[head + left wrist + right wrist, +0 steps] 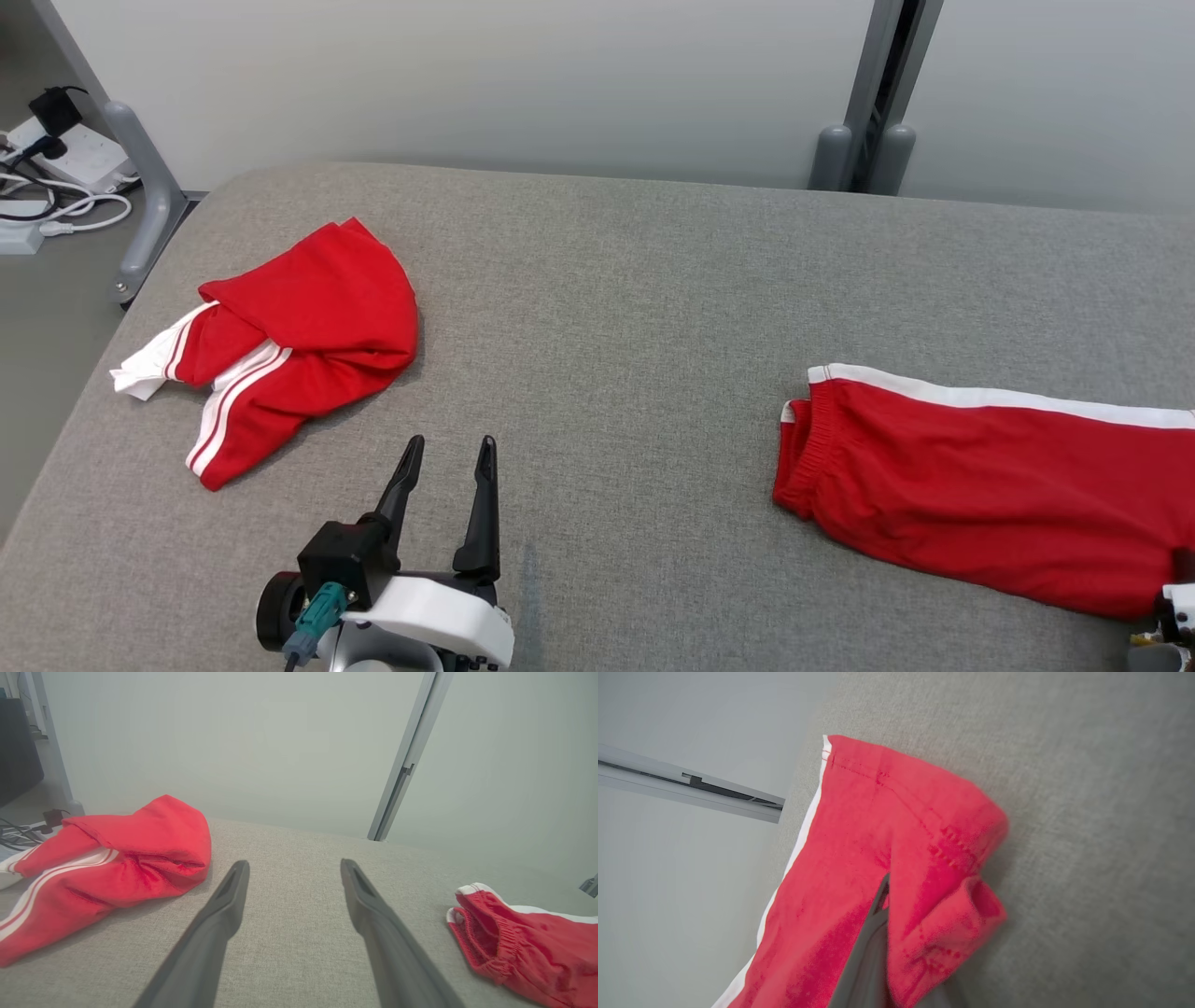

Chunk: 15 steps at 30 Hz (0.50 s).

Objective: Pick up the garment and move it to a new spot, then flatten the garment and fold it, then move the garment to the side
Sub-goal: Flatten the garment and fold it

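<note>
Right gripper [882, 900] clenched on a thin fold of the red garment [990, 476], lying at the grey cushion's [635, 308] right side. Left gripper [451, 448] spread, empty. May slip loose under a pull: little cloth pinched.

The red garment [990, 485] with a white side stripe lies spread fairly flat on the right of the grey table [635, 308], its elastic waistband toward the middle. Its hem end is bunched. A second garment [299, 345], also red with white stripes, sits crumpled in a heap near the left edge.
</note>
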Tool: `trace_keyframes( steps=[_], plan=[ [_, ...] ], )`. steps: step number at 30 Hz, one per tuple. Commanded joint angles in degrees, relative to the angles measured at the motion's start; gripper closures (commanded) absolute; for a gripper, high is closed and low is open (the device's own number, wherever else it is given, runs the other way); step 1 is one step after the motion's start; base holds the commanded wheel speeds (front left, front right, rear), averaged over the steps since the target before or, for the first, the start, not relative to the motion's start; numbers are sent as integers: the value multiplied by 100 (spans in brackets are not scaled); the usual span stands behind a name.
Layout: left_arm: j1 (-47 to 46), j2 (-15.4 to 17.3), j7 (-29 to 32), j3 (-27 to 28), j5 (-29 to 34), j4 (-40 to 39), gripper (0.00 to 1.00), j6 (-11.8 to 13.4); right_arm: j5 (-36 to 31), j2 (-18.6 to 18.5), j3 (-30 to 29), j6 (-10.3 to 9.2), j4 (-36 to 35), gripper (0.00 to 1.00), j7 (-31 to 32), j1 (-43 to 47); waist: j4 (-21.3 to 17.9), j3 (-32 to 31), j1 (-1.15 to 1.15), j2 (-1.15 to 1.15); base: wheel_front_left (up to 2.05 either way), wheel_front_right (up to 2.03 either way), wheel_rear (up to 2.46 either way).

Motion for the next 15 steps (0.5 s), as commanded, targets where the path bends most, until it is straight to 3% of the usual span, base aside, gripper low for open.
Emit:
trace_keyframes(
  steps=[1,7,15],
  plan=[
    [-24,23,-10,-4,2,-10,0,-8,-64,-31,9,-8,61,100,-112,-87,-28,-11,0,0,0,0,0],
    [-80,23,-10,53,55,27,0,-33,-264,26,253,-6,-284,100,-284,-368,-23,-46,0,0,0,0,0],
    [29,22,-10,128,-95,62,0,10,-348,389,994,-6,-1643,100,-198,-202,130,-150,0,0,0,0,0]
  ],
)
